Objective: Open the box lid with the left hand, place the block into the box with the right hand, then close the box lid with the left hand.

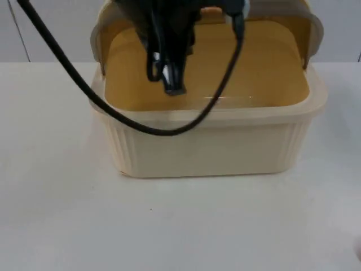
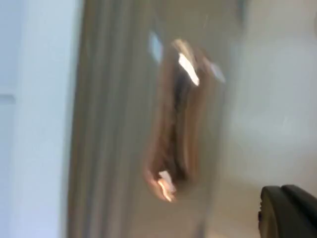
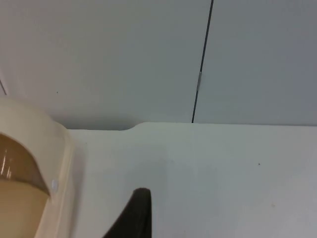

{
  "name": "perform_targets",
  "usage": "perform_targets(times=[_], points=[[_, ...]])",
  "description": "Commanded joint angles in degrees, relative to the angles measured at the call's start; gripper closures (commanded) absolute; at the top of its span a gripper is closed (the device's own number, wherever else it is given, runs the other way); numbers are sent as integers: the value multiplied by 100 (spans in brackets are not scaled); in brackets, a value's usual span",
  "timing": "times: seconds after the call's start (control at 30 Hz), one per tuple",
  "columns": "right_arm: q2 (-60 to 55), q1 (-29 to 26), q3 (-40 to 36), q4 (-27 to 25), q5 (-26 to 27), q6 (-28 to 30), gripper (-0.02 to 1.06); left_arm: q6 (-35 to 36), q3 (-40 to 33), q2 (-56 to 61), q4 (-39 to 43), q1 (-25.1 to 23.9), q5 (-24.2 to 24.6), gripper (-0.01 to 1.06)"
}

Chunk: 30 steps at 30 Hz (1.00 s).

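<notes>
The left gripper (image 1: pixel 169 79) hangs over the open mouth of the box (image 1: pixel 214 149), nearer the box's left wall than its right, just in front of the raised lid (image 1: pixel 307 34). Whether its jaws are spread or pressed together I cannot tell. The left wrist view shows a blurred, translucent brown surface with an oblong recess close in front of it, which I take to be the lid and its grip.

The cream box stands on the white table (image 1: pixel 56 214), midway along and toward the far edge. Its lid is tipped up and back against the rear rim. I cannot make out the block, either inside the box or on the table around it.

The right gripper (image 3: pixel 136 215) waits off the box's right side, low over the table and looking toward the grey partition wall (image 3: pixel 99 59). The box's rounded corner sits just beside it. Its jaws cannot be judged either.

With the lid up, the step in hand looks like lid work for the left arm. To do it well:
- Take the lid by its front lip or recess.
- Follow the hinge's arc rather than pushing straight.
- Keep the arm's cable clear of the rim.
- Let the lid seat evenly on both front corners.
</notes>
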<state>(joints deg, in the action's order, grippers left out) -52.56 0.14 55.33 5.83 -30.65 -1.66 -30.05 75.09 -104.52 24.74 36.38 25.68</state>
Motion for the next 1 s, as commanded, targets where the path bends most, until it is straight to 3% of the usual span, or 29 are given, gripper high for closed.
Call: perform_targets(times=[0.0,0.3,0.5,0.83,0.97], points=[[14,-3,28,-5,-4,-4,11,-132,84,29,-204,-54,121,105],[14,-3,28,-2,7,-4,11,-130,118,29,-288,-181,91,105],[14,-3,28,-2,7,-4,11,-130,118,87,-666,-154,467,105],[14,-3,28,30,7,-4,11,-1484,118,1006,-1915,167,1256,105],[14,-3,28,5,7,-4,11,-1585,118,1628,-2115,176,1101,105]])
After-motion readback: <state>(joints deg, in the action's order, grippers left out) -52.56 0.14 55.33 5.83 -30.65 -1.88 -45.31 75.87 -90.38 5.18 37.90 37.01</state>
